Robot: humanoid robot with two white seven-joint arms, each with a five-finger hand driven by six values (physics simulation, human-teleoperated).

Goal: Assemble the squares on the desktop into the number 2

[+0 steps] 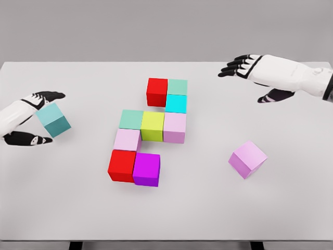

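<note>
While left hand (31,121) fingers open around matte teal cube (53,119) | right hand (255,70) fingers released | tilted pink cube (247,159) apart

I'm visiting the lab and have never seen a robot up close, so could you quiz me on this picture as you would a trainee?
1. True or false: the left hand holds nothing.
2. Which cube lies apart from the cluster, on the table? A) the pink cube B) the yellow-green cube C) the cyan cube
3. How many red cubes are in the cluster?

Key:
1. True: the left hand is open around the teal cube.
2. A: the pink cube lies tilted, right of the cluster; the yellow-green cube and cyan cube sit inside it. The right hand hovers open farther back.
3. Two: the upper red cube and the lower red cube.
</note>
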